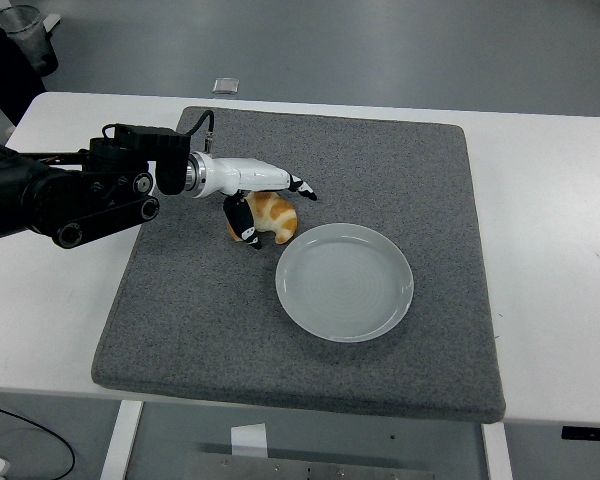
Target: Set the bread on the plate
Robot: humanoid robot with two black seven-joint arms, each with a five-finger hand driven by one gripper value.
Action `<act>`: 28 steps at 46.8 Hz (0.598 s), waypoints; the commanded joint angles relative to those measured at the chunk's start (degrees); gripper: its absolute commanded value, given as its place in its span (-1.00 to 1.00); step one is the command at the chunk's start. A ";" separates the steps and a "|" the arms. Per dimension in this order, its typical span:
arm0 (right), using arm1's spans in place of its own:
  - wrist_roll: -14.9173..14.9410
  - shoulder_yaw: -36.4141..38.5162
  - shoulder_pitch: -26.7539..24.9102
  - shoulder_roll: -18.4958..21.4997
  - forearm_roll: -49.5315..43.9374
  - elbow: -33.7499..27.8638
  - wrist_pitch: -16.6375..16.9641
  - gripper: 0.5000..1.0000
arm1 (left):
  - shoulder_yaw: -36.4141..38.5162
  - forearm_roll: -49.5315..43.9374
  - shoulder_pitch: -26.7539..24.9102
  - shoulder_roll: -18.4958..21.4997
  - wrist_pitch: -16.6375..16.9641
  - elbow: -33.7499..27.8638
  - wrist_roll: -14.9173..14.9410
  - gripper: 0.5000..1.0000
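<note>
Left hand (263,203) at bread (271,215); fingers (244,222) open around it.
Bread sits on grey mat (180,300), just far-left of empty plate (344,281). Mat covers white table (550,250); grey floor beyond, clear cup (25,38) far left.

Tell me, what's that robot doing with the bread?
The robot's left hand is reaching in over the grey mat and held open over the bread, a small croissant-shaped piece. One finger stretches over the top of it and the thumb is at its near side. The bread looks to be still down on the mat, just left of the empty plate, where it is meant to go. The other arm isn't in the picture.
</note>
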 commanded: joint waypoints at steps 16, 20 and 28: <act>0.00 0.00 -0.01 0.00 0.00 0.00 0.00 0.73 | -0.05 1.82 1.07 -0.17 1.15 0.70 0.01 0.90; 0.00 0.00 -0.01 0.00 0.00 0.00 0.00 0.73 | 0.03 1.91 1.25 -1.31 1.42 0.79 -0.08 0.82; 0.00 0.00 0.08 0.00 0.00 0.00 0.00 0.73 | 0.12 2.17 1.25 -1.84 1.51 1.23 0.01 0.51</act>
